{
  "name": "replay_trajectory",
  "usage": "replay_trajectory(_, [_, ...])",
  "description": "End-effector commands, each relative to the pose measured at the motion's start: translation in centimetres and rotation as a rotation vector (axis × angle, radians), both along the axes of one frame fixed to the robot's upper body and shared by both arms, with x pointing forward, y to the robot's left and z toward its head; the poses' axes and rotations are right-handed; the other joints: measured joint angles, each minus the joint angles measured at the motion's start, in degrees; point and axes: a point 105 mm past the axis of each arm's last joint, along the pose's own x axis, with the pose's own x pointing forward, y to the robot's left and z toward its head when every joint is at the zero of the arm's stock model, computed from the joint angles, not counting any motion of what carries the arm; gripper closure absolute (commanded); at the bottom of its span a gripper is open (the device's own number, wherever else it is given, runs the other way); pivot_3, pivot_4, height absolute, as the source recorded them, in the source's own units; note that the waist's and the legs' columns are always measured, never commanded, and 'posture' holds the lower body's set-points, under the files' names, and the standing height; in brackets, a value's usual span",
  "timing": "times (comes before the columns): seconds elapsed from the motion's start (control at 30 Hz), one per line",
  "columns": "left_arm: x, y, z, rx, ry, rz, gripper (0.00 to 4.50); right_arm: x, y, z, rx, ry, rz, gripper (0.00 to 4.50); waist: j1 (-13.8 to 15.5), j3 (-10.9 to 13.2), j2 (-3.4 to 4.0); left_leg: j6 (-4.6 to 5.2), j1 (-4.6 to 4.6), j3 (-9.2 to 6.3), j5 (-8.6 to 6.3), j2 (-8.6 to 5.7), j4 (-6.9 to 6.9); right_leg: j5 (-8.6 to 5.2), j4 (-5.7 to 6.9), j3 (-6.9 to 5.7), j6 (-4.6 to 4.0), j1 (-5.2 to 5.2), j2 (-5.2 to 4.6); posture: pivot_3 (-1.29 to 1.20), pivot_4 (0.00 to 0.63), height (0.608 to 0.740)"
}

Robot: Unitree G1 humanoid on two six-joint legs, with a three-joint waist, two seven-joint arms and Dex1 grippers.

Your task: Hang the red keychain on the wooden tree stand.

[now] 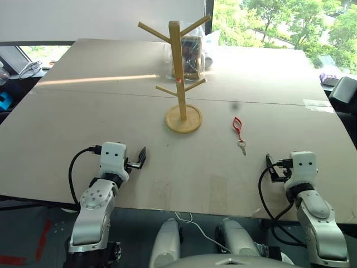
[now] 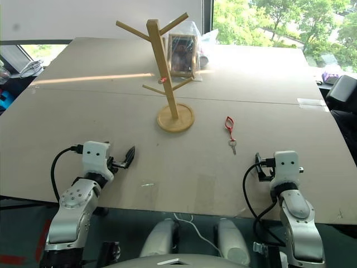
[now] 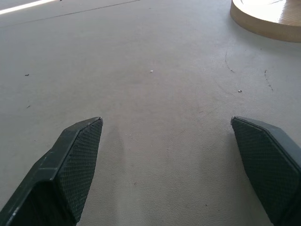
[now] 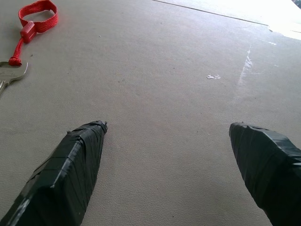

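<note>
On the table (image 1: 83, 111), the wooden tree stand (image 1: 181, 72) stands upright; the red keychain (image 1: 239, 132) lies flat to its right, loop away from the robot. The right gripper (image 4: 167, 155), empty and wide apart, is nearer, probably; the left gripper (image 3: 167, 155) gapes too.

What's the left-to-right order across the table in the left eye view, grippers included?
left gripper → wooden tree stand → red keychain → right gripper
</note>
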Motion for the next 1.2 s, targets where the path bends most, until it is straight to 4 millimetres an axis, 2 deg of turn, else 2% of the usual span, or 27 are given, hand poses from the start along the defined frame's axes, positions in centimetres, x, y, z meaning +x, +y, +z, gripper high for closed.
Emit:
replay_trajectory(0.03, [-0.2, -0.1, 0.5, -0.014, 0.018, -0.051, 0.02, 0.7, 1.0, 2.6, -0.013, -0.057, 0.08, 0.0, 0.0, 0.0, 0.0, 0.0, 0.0, 0.0, 0.0, 0.0, 0.0, 0.0, 0.0, 0.0, 0.0, 0.0, 0.0, 0.0, 0.15, 0.74])
replay_trajectory(0.13, [0.0, -3.1, 3.3, -0.048, 0.03, -0.341, 0.02, 1.8, 3.8, 5.8, 0.013, -0.058, 0.28, 0.0, -0.23, 0.17, 0.04, 0.0, 0.0, 0.06, 0.01, 0.0, 0.01, 0.0, 0.03, 0.07, 0.0, -0.06, 0.01, 0.0, 0.15, 0.74])
replay_trajectory(0.2, [-0.2, -4.7, 4.6, -0.057, 0.048, -0.474, 0.02, 2.1, 5.0, 6.7, 0.047, -0.035, 0.349, 0.0, -0.06, 0.16, 0.02, -0.01, -0.02, 0.0, 0.02, 0.0, 0.02, 0.0, 0.06, 0.06, 0.0, -0.1, 0.05, 0.0, 0.15, 0.74])
replay_trajectory(0.3, [-1.1, -8.2, 7.2, -0.054, 0.07, -0.742, 0.02, 3.0, 7.4, 7.2, 0.087, 0.043, 0.438, 0.0, 0.39, 0.15, -0.06, -0.01, -0.2, -0.2, 0.01, 0.0, 0.01, 0.04, -0.05, -0.16, -0.09, -0.1, 0.05, 0.0, 0.15, 0.74])
replay_trajectory(0.47, [-2.3, -11.4, 9.8, -0.027, 0.1, -0.998, 0.02, 4.4, 8.7, 6.8, 0.112, 0.122, 0.435, 0.0, 0.22, 0.2, -0.08, 0.0, -0.32, -0.16, 0.01, -0.02, 0.0, 0.05, -0.24, -0.16, -0.08, -0.1, 0.01, 0.0, 0.15, 0.74])
replay_trajectory(0.63, [-2.1, -12.8, 11.6, 0.008, 0.082, -1.115, 0.02, 6.1, 8.6, 6.2, 0.121, 0.151, 0.358, 0.0, -0.03, 0.3, -0.11, 0.0, -0.26, -0.17, 0.01, -0.02, 0.01, 0.05, -0.11, -0.16, -0.07, -0.12, 0.03, 0.0, 0.15, 0.74])
replay_trajectory(0.77, [-1.9, -13.5, 12.1, 0.025, 0.067, -1.152, 0.02, 7.1, 8.9, 5.7, 0.115, 0.159, 0.338, 0.0, -0.04, 0.32, -0.1, 0.0, -0.27, -0.17, 0.01, -0.02, 0.01, 0.05, -0.09, -0.16, -0.07, -0.13, 0.05, 0.0, 0.15, 0.74])
replay_trajectory(0.87, [-1.6, -13.5, 12.4, 0.027, 0.058, -1.153, 0.02, 7.7, 9.2, 5.3, 0.125, 0.168, 0.332, 0.0, -0.02, 0.36, -0.11, 0.0, -0.29, -0.17, 0.01, -0.02, 0.01, 0.05, -0.09, -0.15, -0.08, -0.15, 0.05, 0.0, 0.15, 0.74])
replay_trajectory(1.0, [-0.9, -13.3, 12.7, 0.048, 0.036, -1.127, 0.02, 8.9, 8.6, 3.6, 0.129, 0.198, 0.271, 0.0, 0.0, 0.39, -0.09, 0.0, -0.28, -0.17, 0.01, -0.02, 0.01, 0.05, -0.06, -0.15, -0.08, -0.15, 0.05, 0.0, 0.15, 0.74])
replay_trajectory(1.17, [-0.4, -12.8, 12.9, 0.051, 0.025, -1.107, 0.02, 9.1, 8.7, 2.9, 0.127, 0.204, 0.268, 0.0, -0.04, 0.38, -0.1, 0.0, -0.26, -0.17, 0.01, -0.02, 0.04, 0.06, -0.04, -0.15, -0.07, -0.14, 0.04, 0.0, 0.15, 0.74])
replay_trajectory(1.2, [-0.4, -12.8, 13.0, 0.052, 0.025, -1.105, 0.0, 9.0, 8.8, 2.7, 0.126, 0.206, 0.27, 0.26, -0.05, 0.38, -0.1, 0.0, -0.26, -0.16, 0.01, -0.02, 0.04, 0.06, -0.03, -0.15, -0.07, -0.14, 0.05, 0.0, 0.15, 0.74])
